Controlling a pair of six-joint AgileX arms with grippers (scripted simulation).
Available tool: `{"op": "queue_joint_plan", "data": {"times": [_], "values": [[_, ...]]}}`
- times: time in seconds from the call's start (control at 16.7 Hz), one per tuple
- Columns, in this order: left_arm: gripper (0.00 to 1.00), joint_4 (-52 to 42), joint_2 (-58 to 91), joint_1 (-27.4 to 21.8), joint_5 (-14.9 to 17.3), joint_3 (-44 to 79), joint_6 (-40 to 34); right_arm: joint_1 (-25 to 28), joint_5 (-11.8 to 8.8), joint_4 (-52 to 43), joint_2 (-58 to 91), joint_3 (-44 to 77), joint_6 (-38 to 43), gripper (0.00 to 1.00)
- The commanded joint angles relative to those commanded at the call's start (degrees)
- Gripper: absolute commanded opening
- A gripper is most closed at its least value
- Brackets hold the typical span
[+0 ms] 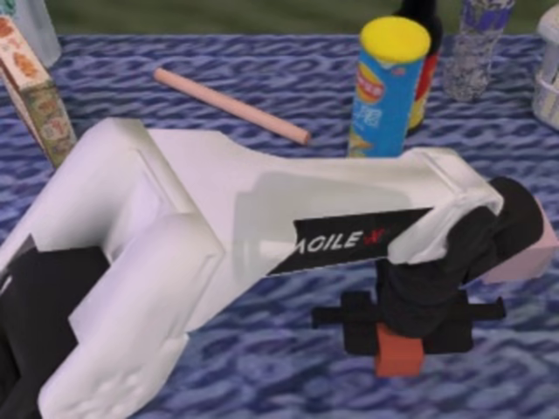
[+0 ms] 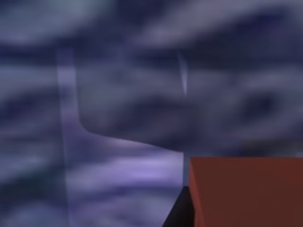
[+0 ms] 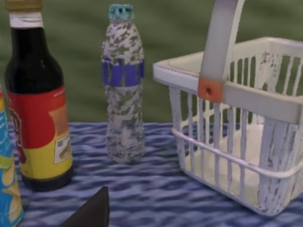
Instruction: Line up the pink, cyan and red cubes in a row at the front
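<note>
Red cube [image 1: 398, 351] clamped in left gripper [image 1: 403, 336], low at near right, beside pink cube [image 1: 529, 249]—apparently placing it into the row. Right arm parked, unseen.

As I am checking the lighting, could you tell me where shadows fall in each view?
Top view: the left arm fills much of the frame, left pincer over the red cube. Left wrist view: a broad dark shadow lies on the cloth beside that cube. Right wrist view: evenly lit; the basket casts no strong shadow, right pincer barely in view.
</note>
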Motion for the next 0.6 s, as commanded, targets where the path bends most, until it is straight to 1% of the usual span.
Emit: {"op": "queue_joint_plan", "data": {"times": [0.42, 0.48, 0.6], "values": [[0.98, 0.0, 0.0, 0.0, 0.0, 0.0, 0.0, 0.0, 0.0, 0.0, 0.0, 0.0, 0.0, 1.0], [1.0, 0.0, 0.0, 0.0, 0.0, 0.0, 0.0, 0.0, 0.0, 0.0, 0.0, 0.0, 0.0, 1.0], [1.0, 0.0, 0.0, 0.0, 0.0, 0.0, 0.0, 0.0, 0.0, 0.0, 0.0, 0.0, 0.0, 1.0]]}}
